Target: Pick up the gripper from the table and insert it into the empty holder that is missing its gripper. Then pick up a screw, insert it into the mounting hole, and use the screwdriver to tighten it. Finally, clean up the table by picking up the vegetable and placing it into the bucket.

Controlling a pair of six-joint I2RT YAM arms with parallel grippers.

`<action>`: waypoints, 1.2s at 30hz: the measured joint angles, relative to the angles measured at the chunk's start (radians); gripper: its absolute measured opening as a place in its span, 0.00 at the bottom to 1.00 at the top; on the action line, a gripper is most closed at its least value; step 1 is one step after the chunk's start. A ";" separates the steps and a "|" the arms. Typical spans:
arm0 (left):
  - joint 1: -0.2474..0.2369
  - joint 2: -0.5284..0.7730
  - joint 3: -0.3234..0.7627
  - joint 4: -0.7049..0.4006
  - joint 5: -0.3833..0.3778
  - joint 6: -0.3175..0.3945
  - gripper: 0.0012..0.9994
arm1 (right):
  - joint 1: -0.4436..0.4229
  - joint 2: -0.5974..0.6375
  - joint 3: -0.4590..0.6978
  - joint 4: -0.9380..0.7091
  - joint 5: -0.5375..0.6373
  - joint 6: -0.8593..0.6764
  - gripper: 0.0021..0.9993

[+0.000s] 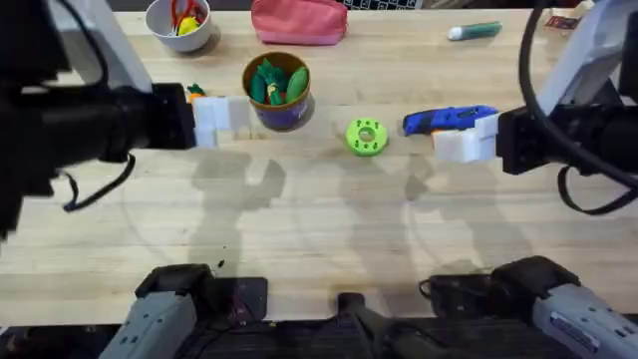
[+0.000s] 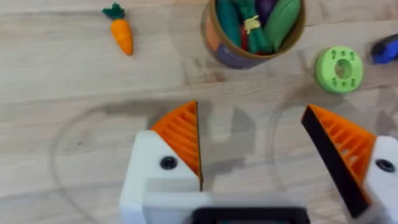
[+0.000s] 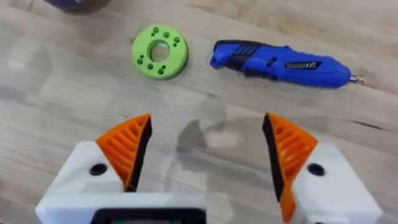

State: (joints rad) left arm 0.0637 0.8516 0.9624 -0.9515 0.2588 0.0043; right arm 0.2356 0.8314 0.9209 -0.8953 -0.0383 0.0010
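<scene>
Both grippers hovered over the table overhead, left gripper (image 1: pixel 207 122) just beside the bucket (image 1: pixel 277 92), right gripper (image 1: pixel 464 140) over the screwdriver (image 1: pixel 447 120). Left wrist: fingers (image 2: pixel 180 134) spread wide, the vegetable (image 2: pixel 120 32) and bucket (image 2: pixel 252 31) lay ahead. Right wrist: fingers (image 3: pixel 127 146) gaped wide, with screwdriver (image 3: pixel 280 63) and green disc (image 3: pixel 160 51) beyond.
</scene>
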 joint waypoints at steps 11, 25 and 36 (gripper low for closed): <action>0.140 0.455 0.331 -0.157 -0.161 0.041 0.99 | 0.000 0.000 -0.003 -0.023 0.000 0.003 0.99; 0.203 1.037 0.655 -0.169 -0.203 0.113 0.96 | 0.000 0.000 -0.003 -0.025 0.000 0.003 0.99; 0.183 1.220 0.748 -0.156 -0.267 0.124 0.93 | 0.000 0.000 -0.003 -0.025 0.000 0.003 0.99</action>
State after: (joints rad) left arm 0.2463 2.0717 1.7103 -1.1074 -0.0082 0.1278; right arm 0.2356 0.8314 0.9178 -0.9199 -0.0383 0.0044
